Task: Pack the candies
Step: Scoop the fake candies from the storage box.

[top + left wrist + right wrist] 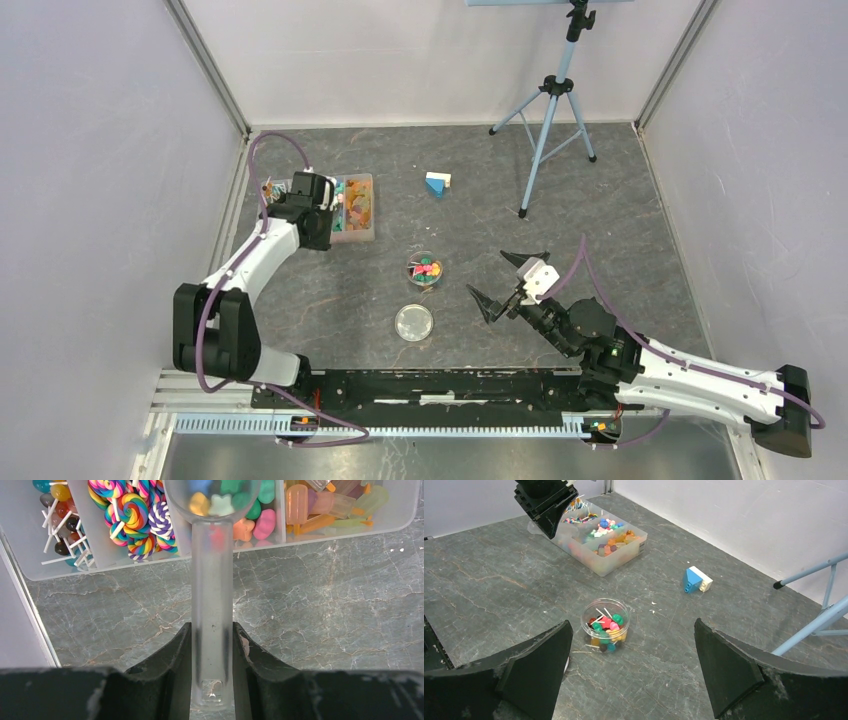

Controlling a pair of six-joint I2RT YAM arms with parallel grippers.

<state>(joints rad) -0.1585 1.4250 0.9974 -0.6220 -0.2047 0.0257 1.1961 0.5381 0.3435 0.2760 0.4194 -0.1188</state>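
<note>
Left wrist view has the left tool [212,630] clamped tight on the handle of a clear scoop [212,570], whose empty bowl is over one compartment of the divided box [350,527] on the desk [325,605]. The right tool [489,274] stands wide open, gripping nothing, near a round jar [585,625] partly filled with candies.

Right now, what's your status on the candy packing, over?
Left pincer shut on the scoop, its bowl empty over the sorting box. Right pincer open near the jar. Jar part full, lid off beside it. Nothing between box and jar.
</note>
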